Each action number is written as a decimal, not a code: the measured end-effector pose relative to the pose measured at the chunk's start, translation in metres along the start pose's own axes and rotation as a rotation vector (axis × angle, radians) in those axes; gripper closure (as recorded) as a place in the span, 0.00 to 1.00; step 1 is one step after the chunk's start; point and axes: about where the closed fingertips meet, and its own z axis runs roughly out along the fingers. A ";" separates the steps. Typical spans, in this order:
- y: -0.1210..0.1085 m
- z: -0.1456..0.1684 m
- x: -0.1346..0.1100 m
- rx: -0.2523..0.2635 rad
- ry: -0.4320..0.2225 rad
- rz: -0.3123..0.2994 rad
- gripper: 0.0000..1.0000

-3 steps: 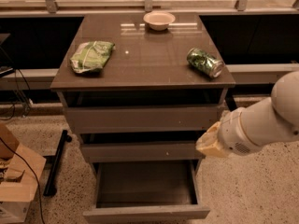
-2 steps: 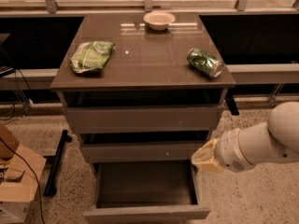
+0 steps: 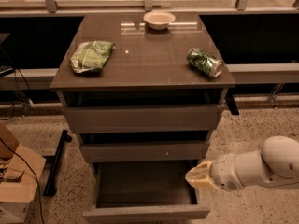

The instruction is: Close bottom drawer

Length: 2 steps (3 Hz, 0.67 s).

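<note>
Camera view, bottom drawer (image 3: 145,213) pulled out, tool (image 3: 196,177) over its right side (grip state unclear)

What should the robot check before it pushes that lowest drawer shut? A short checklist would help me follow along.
1. The bottom drawer is pulled out and needs closing: ok.
2. Nothing sticks up out of its dark tray to catch under the middle drawer: ok, as far as shows.
3. The gripper is in front of the drawer's front panel, ready to push: not ok. It hangs at the tray's right wall, behind the panel.
4. The floor ahead of the drawer is free for the arm: cannot tell, the picture's edge cuts it off.
5. The can lying on its side on top will not roll if jolted: cannot tell.
</note>
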 end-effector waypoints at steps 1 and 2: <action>-0.008 0.006 0.008 0.008 0.014 0.009 1.00; -0.020 0.023 0.044 0.002 -0.004 0.030 1.00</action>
